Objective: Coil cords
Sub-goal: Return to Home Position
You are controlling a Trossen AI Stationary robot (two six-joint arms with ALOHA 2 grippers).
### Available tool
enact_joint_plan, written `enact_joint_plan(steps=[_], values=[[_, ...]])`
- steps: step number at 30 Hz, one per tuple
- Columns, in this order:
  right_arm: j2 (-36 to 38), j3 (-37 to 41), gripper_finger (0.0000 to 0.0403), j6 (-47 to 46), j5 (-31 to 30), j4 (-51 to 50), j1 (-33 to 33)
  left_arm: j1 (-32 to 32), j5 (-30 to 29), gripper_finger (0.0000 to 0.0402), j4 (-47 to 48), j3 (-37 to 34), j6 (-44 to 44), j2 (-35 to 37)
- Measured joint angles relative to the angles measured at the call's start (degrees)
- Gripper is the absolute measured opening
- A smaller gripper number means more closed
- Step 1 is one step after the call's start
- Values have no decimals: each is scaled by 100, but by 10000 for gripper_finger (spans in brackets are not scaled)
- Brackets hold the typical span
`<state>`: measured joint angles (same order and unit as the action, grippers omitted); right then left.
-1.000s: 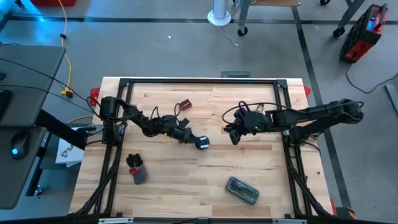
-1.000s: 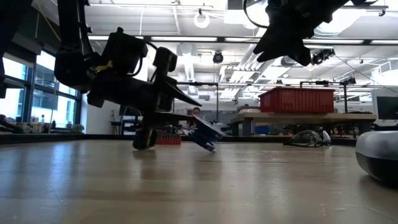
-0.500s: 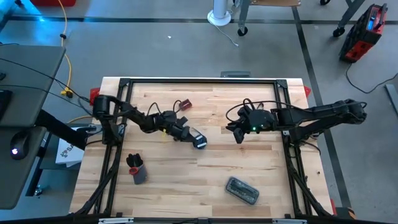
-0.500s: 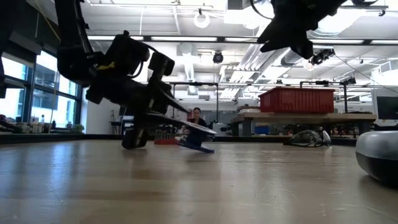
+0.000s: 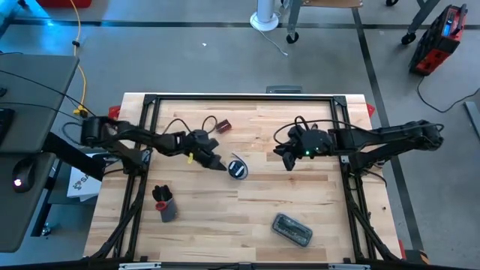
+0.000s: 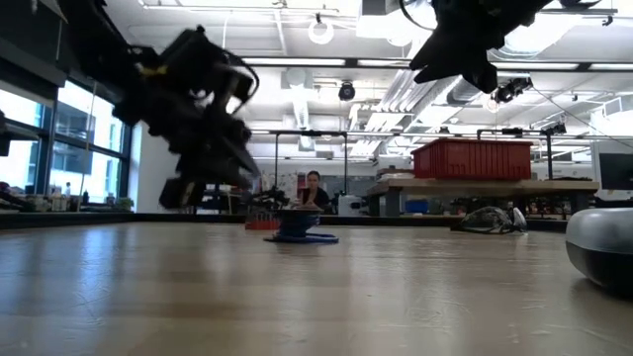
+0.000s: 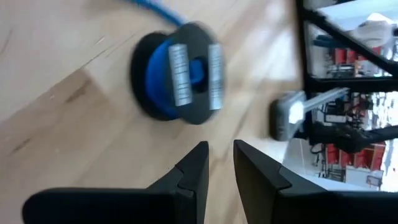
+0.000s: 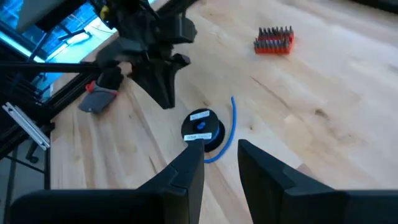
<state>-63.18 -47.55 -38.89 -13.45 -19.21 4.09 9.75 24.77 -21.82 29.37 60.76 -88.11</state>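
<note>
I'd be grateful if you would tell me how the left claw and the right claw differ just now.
The left claw sits right beside the reel; the right claw is well clear of it. In the low view the left claw hangs nearer the table, the right claw much higher. Both are open, empty and touch nothing.

Left arm (image 5: 142, 139): stretched long from its base at the far left toward the centre, forearm slanting slightly toward the front.
Left gripper (image 5: 215, 162): at that arm's tip, lifted and pointing down at a slant. It is blurred in the low view. Its fingers (image 7: 193, 171) stand a narrow gap apart with nothing between them.
Right arm (image 5: 382, 139): reaching in from the right side, elbow bent, forearm nearly level.
Right gripper (image 5: 286, 164): held high, well apart from the left one, tilted downward. Its fingers (image 8: 189, 165) are slightly parted and empty.
</note>
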Motion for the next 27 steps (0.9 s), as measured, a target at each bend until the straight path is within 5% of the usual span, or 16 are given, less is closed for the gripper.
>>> enact_joint_plan(steps=[6, 11, 17, 23, 27], values=[[160, -495, 90, 1202, -35, -959, -39, 3, -516, 66, 449, 1, -500, 1207], [336, -1227, 28, 1077, -1079, -2527, -206, 17, -1571, 27, 513, 3, -1332, 2514], [1409, -847, 2, 1306, -1304, -2048, -435, 128, -2853, 4, 490, -277, -2283, 4156], [2617, 543, 0, 910, -806, 10, -443, 191, -2695, 1, 166, -917, -2856, 5280], [2539, 1327, 0, 997, -552, 1413, -387, 142, -2413, 1, -275, -1521, -2964, 5635]])
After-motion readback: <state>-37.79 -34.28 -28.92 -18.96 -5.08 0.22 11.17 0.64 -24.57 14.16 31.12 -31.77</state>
